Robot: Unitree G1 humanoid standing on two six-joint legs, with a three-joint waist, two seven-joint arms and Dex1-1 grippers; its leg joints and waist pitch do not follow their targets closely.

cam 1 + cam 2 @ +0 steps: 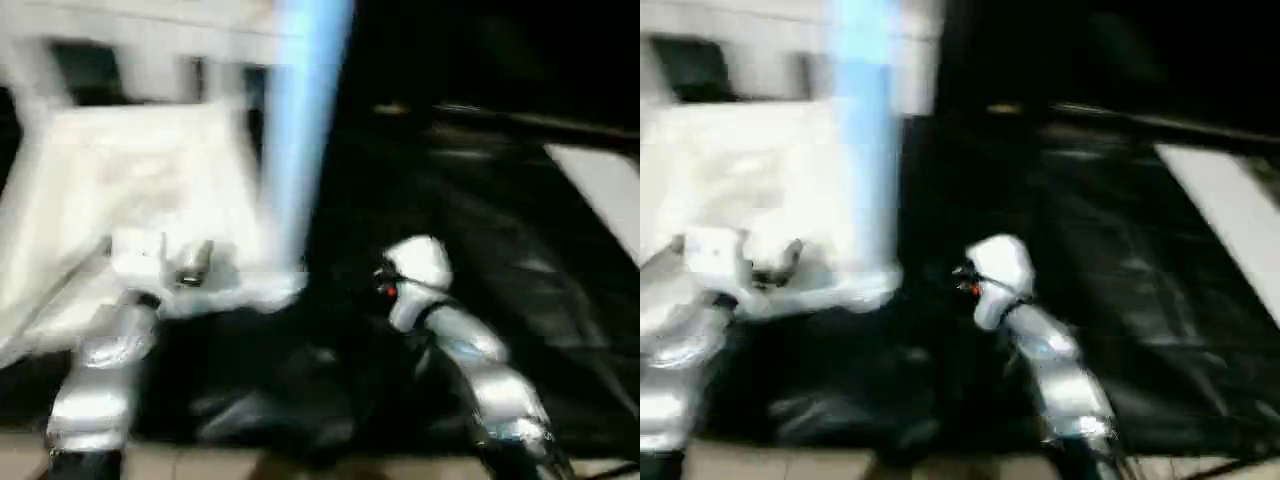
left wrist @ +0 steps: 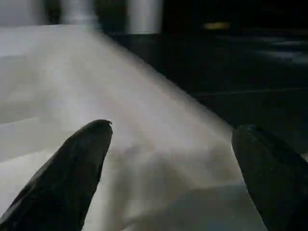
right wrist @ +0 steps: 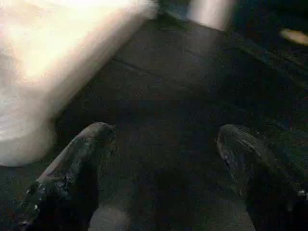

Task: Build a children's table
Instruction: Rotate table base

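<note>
1. Right gripper [image 3: 163, 168], fingers spread and empty, hangs over the dark floor covering [image 3: 183, 96] beside the table top.
2. Left gripper [image 2: 173, 168], spread and empty, hovers above the table top [image 1: 150, 170].
3. Several legs stand up from the table top, apparently fitted.

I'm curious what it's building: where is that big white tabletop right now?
The white tabletop lies on the dark floor at the robot's left in the head views, directly ahead of the open left tool, with a leg standing up from its near right corner.
</note>
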